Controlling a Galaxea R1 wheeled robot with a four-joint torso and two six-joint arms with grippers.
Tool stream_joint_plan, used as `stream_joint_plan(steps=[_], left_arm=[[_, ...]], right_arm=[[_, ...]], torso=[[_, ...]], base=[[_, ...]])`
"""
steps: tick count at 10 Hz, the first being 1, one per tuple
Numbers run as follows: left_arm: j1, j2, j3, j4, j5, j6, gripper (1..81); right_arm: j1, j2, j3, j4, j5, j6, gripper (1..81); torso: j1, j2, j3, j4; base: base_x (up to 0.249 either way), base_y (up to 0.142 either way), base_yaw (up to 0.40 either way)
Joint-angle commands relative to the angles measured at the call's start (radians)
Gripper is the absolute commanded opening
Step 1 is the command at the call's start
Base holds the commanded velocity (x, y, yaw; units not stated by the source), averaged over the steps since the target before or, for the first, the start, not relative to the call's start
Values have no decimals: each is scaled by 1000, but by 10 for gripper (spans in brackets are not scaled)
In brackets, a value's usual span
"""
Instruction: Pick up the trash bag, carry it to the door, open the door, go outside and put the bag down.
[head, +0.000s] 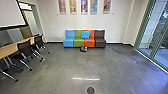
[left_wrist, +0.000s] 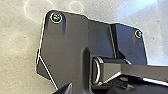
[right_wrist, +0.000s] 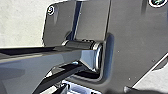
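A row of joined seats (head: 79, 43) in blue, green, orange and brown is standing against the far wall (head: 55, 23), with a blue cushion (head: 85, 34) leaning on its backs and a small dark object (head: 84, 49), too small to name, sitting on the floor (head: 62, 67) before it. Black chairs (head: 25, 50) are lining a table (head: 9, 49) at left, while green-framed glass panels (head: 143, 27) are running along the right. Whether either pincer is staying apart, together or clamped, and where the trash bag is lying, I cannot tell.

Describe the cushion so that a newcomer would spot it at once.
Along the far wall stands a row of coloured seats. Against the backs of the green seat and orange seat leans a blue cushion, tilted, unlike the squarely set blue seat.
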Motion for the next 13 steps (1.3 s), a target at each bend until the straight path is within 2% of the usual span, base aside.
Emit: stream_joint_plan(steps=[1, 13], left_arm=[[-25, -9, 7, 9, 50, 0, 811], [-27, -1, 7, 9, 49, 0, 811]], right_arm=[[30, -3, 16, 6, -63, -4, 811], [36, -5, 5, 5, -63, -5, 811]], torso=[[0, 0, 0, 0], [0, 0, 0, 0]], base=[[188, 0, 0], [192, 0, 0]])
